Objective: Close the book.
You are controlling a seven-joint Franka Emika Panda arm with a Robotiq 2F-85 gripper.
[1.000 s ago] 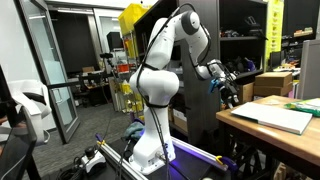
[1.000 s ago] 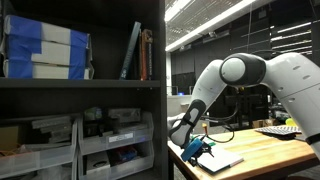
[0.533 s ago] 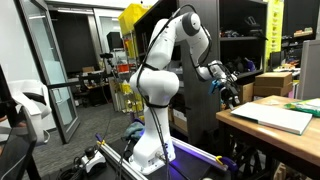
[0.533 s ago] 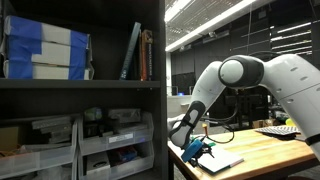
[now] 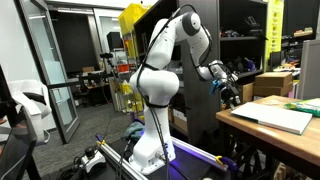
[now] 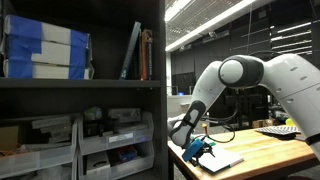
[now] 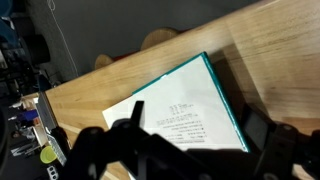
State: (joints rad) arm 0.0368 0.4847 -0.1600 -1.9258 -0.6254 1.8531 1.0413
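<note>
Near the bench (image 7: 280,50) edge lies the book (image 7: 185,108), open and flat; above that edge hovers the claw (image 5: 228,93), spread wide, empty. Pushing a page sideways rather than lifting it could, I judge, slide the thin book off.

The white arm (image 5: 160,70) bends toward a wooden table (image 5: 245,122). Its gripper (image 5: 228,90) hangs beside the table's edge. The book (image 5: 275,117) lies flat on top.
</note>
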